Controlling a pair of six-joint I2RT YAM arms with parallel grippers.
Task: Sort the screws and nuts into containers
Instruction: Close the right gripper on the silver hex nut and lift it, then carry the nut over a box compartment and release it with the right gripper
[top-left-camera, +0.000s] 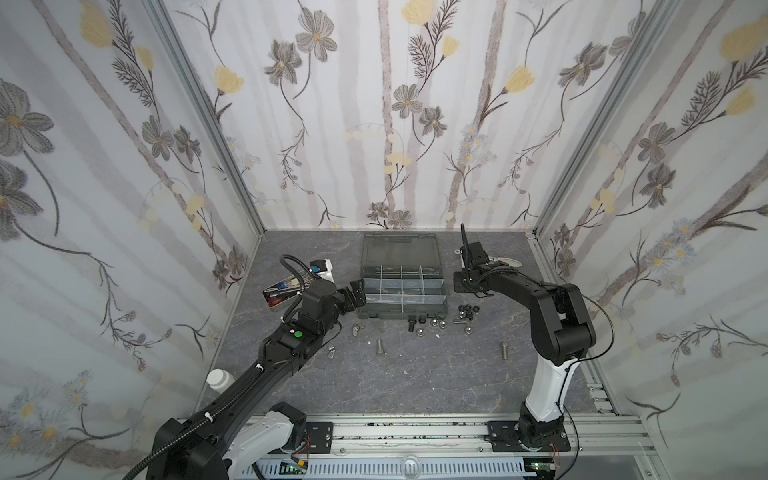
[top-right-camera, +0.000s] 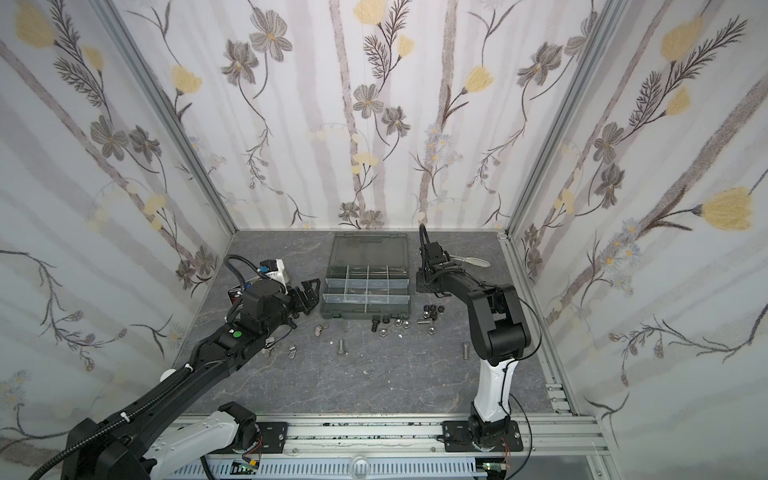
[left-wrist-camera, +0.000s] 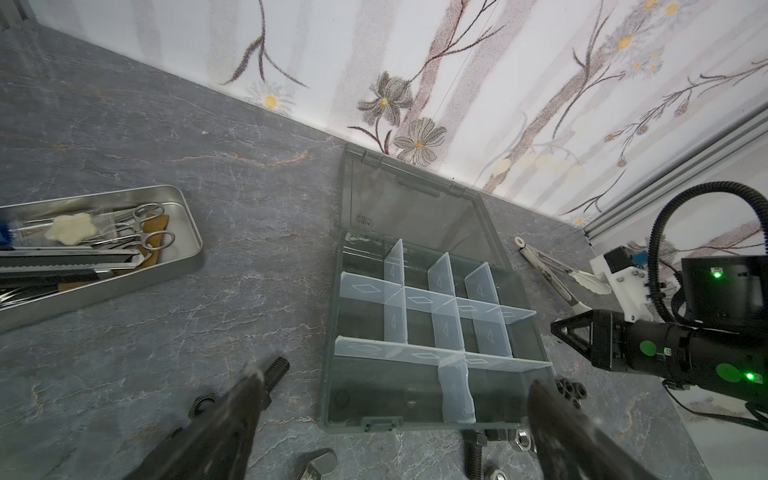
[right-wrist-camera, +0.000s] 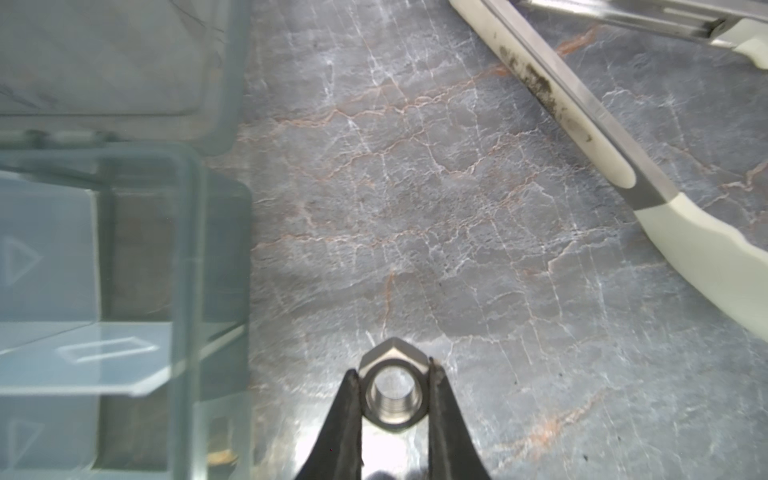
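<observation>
Nut (right-wrist-camera: 388, 360), shiny silver and hexagonal, sits pinched in right gripper (right-wrist-camera: 394, 370); left gripper (left-wrist-camera: 395, 380) gapes.

Even soft light, blurred wrist edges

A grey marbled surface (top-left-camera: 374, 386) is enclosed on three sides by white walls papered with grey and yellow flowers (top-left-camera: 395, 124); a shiny rectangular metal tray (left-wrist-camera: 124, 289) is set on the surface's left side, near the wall; in it are laid silver scissor-handled forceps (left-wrist-camera: 145, 226), a pale star-shaped piece (left-wrist-camera: 70, 230) and dark-handled tools (left-wrist-camera: 62, 276), partly blurred; long silver tongs with white tips (right-wrist-camera: 598, 137) are laid flat toward the far right corner; a white round-capped bottle (top-left-camera: 218, 378), partly hidden, is seen at the left edge; a slotted aluminium rail (top-left-camera: 415, 432) is run along the near edge.
</observation>
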